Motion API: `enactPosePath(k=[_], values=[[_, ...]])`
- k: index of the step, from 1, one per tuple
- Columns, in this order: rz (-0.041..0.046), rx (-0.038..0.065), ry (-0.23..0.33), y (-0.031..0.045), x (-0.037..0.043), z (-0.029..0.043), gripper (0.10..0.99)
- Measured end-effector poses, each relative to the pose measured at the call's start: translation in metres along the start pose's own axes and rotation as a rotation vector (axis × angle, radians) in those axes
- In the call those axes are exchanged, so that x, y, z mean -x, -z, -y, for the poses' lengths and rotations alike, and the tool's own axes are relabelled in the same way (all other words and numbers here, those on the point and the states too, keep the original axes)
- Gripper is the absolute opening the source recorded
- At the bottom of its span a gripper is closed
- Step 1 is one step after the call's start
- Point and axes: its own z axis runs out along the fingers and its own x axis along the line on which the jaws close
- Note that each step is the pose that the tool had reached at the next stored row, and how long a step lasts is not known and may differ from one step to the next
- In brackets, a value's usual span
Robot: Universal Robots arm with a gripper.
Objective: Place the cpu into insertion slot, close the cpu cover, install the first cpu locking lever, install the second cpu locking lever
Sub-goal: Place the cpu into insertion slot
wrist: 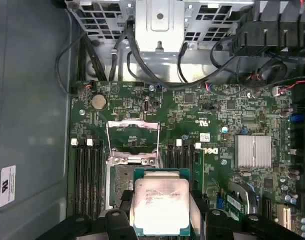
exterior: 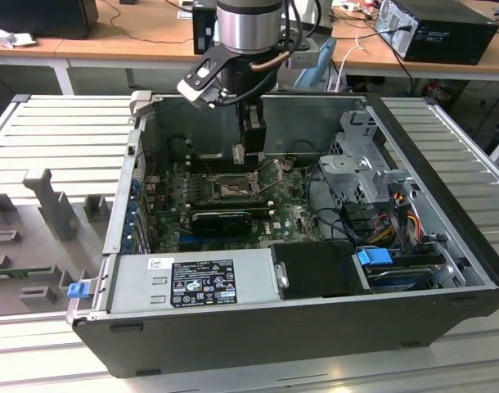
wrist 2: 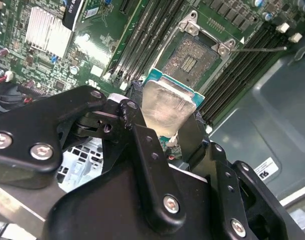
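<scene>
The pincer [wrist 2: 165, 117] is pinching the cpu [wrist: 161, 202] by two of its sides, with the shiny grey top facing up. The cpu hangs in the air inside the computer case [exterior: 446, 246], above the green board [wrist: 212, 115]. It is near the insertion slot [wrist 2: 192, 60] but not in it yet. The cpu cover [wrist: 133, 136] is flipped open just past the slot. I think the big danger is a crooked landing. If the cpu comes down a bit to one side or turned, an edge could sit on the metal rim and squash the tiny pins. It could also slip out if the hold is weak. The long black memory slots [wrist: 87, 175] lie just beside the slot, so the pincer might bump them.
</scene>
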Motion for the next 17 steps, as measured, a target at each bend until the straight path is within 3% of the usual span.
enactPosePath(k=[4, 10, 12, 17], values=[[-0.0003, 0.001, 0.004, -0.0076, 0.0, 0.0009, 0.529], [-0.0004, 0.002, 0.005, -0.0214, -0.0018, 0.0084, 0.529], [-0.0006, 0.002, 0.006, -0.0291, -0.0051, 0.0116, 0.529], [-0.0005, 0.002, 0.006, -0.0409, -0.0065, 0.0128, 0.529]])
